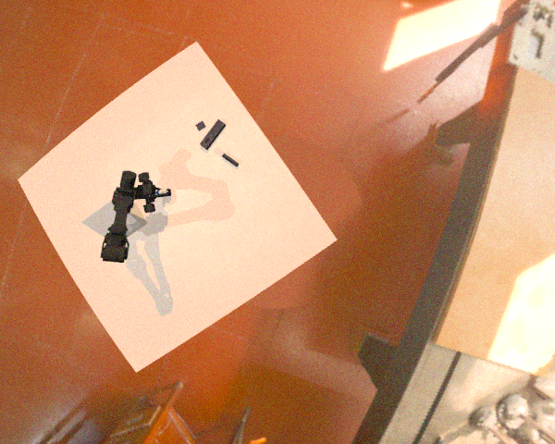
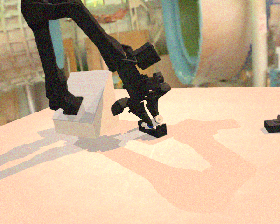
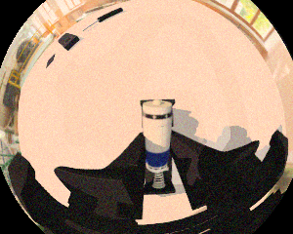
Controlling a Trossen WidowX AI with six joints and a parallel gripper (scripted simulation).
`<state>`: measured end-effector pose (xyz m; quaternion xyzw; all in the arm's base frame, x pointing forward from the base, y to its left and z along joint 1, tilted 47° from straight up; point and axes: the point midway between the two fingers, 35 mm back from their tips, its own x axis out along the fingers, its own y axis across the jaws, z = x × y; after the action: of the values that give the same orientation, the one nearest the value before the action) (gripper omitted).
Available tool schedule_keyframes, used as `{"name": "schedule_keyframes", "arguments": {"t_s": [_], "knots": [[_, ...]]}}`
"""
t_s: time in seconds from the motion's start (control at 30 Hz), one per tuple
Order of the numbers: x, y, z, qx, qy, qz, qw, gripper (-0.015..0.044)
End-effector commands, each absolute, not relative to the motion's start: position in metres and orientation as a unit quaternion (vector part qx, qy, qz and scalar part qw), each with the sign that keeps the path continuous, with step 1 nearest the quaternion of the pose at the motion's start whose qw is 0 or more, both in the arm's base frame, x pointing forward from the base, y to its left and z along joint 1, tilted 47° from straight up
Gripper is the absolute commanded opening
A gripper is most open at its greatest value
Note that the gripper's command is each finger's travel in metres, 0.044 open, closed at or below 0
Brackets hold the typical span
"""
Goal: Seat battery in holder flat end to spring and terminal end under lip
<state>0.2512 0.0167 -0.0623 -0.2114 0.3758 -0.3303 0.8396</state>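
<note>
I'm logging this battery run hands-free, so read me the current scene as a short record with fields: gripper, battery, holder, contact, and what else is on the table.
gripper: shut on the battery
battery: white with a blue band, tilted, far end raised above the holder
holder: black, on the table under the gripper
contact: blue-banded end low by the spring; not seated flat
other items: dark parts lying apart from the arm; arm base on a pale block
</note>
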Motion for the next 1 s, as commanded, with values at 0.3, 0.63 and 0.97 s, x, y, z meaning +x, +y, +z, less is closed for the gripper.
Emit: {"name": "schedule_keyframes", "arguments": {"t_s": [0.3, 0.63, 0.97], "knots": [[0.237, 0.017, -0.068, -0.213, 0.377, -0.323, 0.842, 0.0075], [0.231, 0.018, -0.070, -0.210, 0.379, -0.318, 0.843, 0.0075], [0.229, 0.019, -0.070, -0.208, 0.383, -0.315, 0.843, 0.0075]]}}
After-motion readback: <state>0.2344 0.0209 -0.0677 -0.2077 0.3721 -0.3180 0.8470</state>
